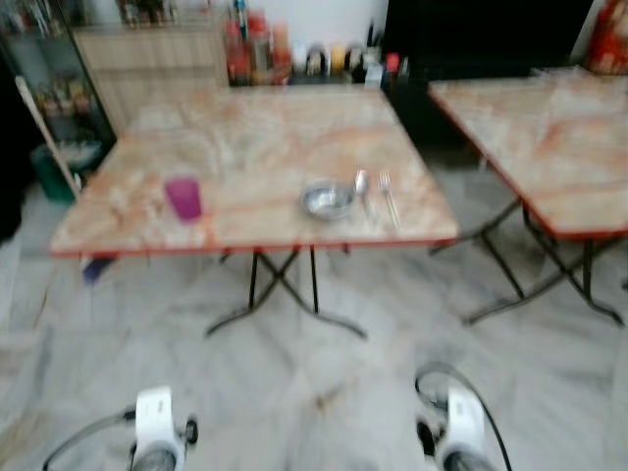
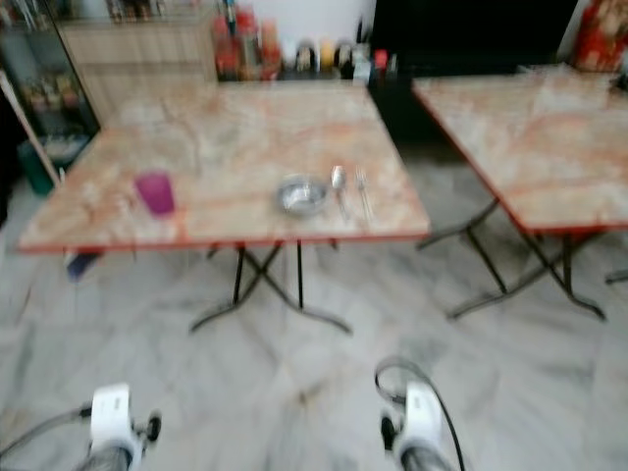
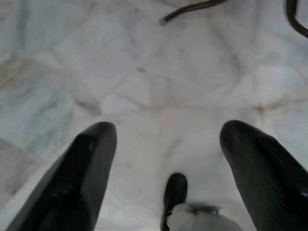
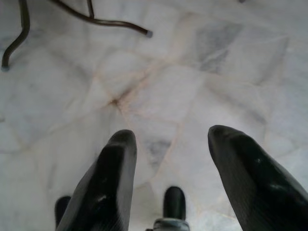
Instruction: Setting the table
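Facing a square folding table (image 1: 245,137) with a marbled pink-and-cream top, a red edge and crossed dark metal legs, I stand back from it on a pale marble floor (image 1: 294,373). On the table near its front edge stand a purple cup (image 1: 183,198) toward my left and, well apart from it, a metal bowl (image 1: 328,200). Just beside the bowl on my right lie a spoon (image 1: 362,186) and a fork (image 1: 389,199), side by side. A second table (image 1: 549,147) of the same kind stands to my right, with a gap of floor between the two. Behind the tables a counter (image 1: 304,74) carries bottles and jars, too blurred to tell apart; a wooden cabinet (image 1: 147,69) stands to its left.

Both my arms hang low, wrists pointing down at the floor, short of the table. My left end effector (image 3: 163,144) has its two black fingers spread wide, holding nothing. My right end effector (image 4: 168,144) is likewise spread and empty.

The wrist views add the floor's grey veining and pinkish seams, and the curved feet of the table legs (image 4: 96,19).
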You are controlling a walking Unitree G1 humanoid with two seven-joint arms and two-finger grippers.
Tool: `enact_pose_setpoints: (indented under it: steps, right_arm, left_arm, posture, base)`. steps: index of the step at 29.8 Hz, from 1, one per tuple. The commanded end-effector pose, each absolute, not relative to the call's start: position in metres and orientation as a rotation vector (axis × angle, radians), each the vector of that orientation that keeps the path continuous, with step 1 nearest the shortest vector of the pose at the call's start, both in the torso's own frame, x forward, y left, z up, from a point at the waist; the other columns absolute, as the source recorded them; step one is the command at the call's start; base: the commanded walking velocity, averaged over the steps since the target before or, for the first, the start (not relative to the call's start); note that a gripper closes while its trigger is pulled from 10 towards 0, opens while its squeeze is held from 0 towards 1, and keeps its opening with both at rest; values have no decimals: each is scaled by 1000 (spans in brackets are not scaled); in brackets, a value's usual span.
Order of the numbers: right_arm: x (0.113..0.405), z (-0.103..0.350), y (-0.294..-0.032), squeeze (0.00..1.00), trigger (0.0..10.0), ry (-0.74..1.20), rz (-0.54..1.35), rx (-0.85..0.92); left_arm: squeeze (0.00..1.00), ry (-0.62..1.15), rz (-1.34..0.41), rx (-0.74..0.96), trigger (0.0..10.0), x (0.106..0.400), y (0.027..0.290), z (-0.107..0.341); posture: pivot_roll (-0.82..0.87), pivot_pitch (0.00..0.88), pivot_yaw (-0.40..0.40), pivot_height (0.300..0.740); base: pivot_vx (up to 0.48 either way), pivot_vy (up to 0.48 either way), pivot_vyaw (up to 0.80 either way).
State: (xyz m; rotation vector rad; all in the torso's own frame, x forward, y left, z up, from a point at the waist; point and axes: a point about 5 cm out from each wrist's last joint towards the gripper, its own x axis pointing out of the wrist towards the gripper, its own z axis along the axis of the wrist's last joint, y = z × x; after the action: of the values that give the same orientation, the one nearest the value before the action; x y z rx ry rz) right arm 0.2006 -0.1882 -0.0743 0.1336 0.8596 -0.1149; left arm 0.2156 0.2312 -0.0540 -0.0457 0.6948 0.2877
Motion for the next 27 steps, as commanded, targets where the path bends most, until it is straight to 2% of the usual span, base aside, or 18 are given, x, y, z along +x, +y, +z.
enact_pose_setpoints:
  steps: [1, 16, 27]
  right_arm:
    - [207, -72, -181, 0, 10000, 844, -102, 148]
    - [206, -72, -179, 0, 10000, 845, -99, 157]
    - [206, -72, -179, 0, 10000, 839, -99, 155]
  left_arm:
    - [0, 714, 295, -38, 10000, 211, 235, -56]
    - [0, 694, 321, -50, 10000, 213, 237, -54]
    - [0, 689, 323, -50, 10000, 213, 237, -54]
  posture:
    - [68, 25, -26, 740]
    - [86, 83, -33, 740]
    - [89, 91, -31, 740]
  base:
    - [0, 341, 0]
    - [0, 0, 0]
    - [310, 0, 0]
